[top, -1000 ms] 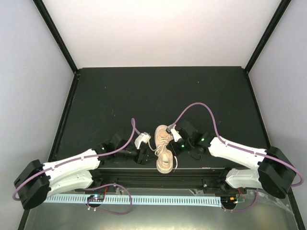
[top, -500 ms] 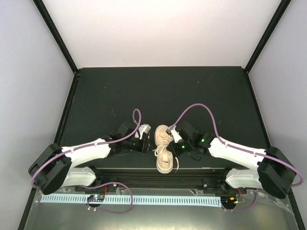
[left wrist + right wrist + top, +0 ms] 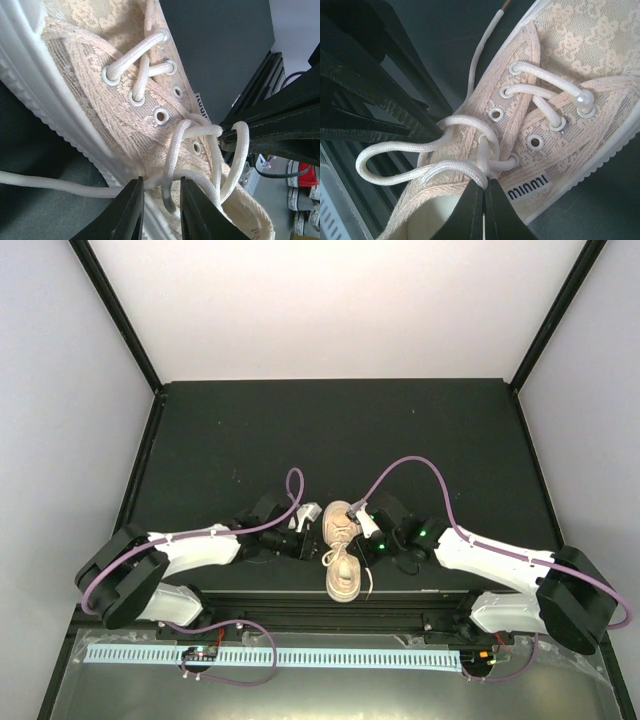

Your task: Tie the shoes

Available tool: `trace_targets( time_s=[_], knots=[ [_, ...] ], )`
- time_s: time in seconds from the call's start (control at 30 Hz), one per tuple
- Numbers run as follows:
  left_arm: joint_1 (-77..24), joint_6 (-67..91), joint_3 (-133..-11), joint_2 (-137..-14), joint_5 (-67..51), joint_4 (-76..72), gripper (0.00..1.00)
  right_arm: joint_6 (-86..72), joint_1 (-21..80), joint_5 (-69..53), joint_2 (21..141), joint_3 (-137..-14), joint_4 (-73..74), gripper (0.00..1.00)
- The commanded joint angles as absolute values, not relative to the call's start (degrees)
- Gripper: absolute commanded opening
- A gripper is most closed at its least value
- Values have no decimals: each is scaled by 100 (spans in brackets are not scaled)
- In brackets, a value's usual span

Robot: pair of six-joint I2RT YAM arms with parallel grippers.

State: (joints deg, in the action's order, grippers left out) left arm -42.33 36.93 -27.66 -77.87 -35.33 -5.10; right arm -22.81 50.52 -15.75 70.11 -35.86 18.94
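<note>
Sneaker (image 3: 342, 552) in beige-pink lace fabric, lying at the near edge of a dark worktop (image 3: 330, 430), toe pointing away from the robot. It sits between two robot arms that reach in from either side, so each can work the off-white laces (image 3: 536, 94) from its own flank.

The right claw (image 3: 362, 532) is clenched. Its wrist camera shows the two black fingertips (image 3: 481, 192) pressed together over the tongue, where the strands cross, and they appear to pinch a lace there. That hold seems meant to anchor the crossing and keep a slack loop (image 3: 385, 167) standing out to the side.

The left claw (image 3: 312, 536) comes in low beside the sole. Its fingers (image 3: 131, 210) stand a little apart with one lace strand (image 3: 167, 197) running between them, and bare gaps show on both sides, so nothing is gripped yet. It looks lined up to take that strand.

One loose lace end (image 3: 45, 181) trails across the worktop. Several upper eyelets (image 3: 160, 115) are unthreaded. No knot or bow is visible, so the tying looks to be at an early stage.
</note>
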Motion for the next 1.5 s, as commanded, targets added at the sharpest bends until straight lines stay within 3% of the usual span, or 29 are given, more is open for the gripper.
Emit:
trace_targets(
  time_s=[0.0,0.2,0.7,1.1,1.47],
  knots=[
    [-4206,3702,-2989,-7870,-3797,-784,22,-2249,5040,-1641,6968,-3542,1767,2],
    [-4211,3671,-2963,-7871,-3843,-819,2,-2259,5042,-1572,6892,-3565,1819,2],
    [-4211,3491,-2969,-7462,-3384,-795,1,-1819,5038,-1230,7112,-4150,2250,2],
    [-4210,3260,-3006,-7542,-3323,-895,2,-1553,5044,-1712,7796,-4628,1914,2],
    [-4207,3287,-2989,-7609,-3221,-1092,2,-1769,5037,-2059,7849,-3978,1325,2]
  ],
)
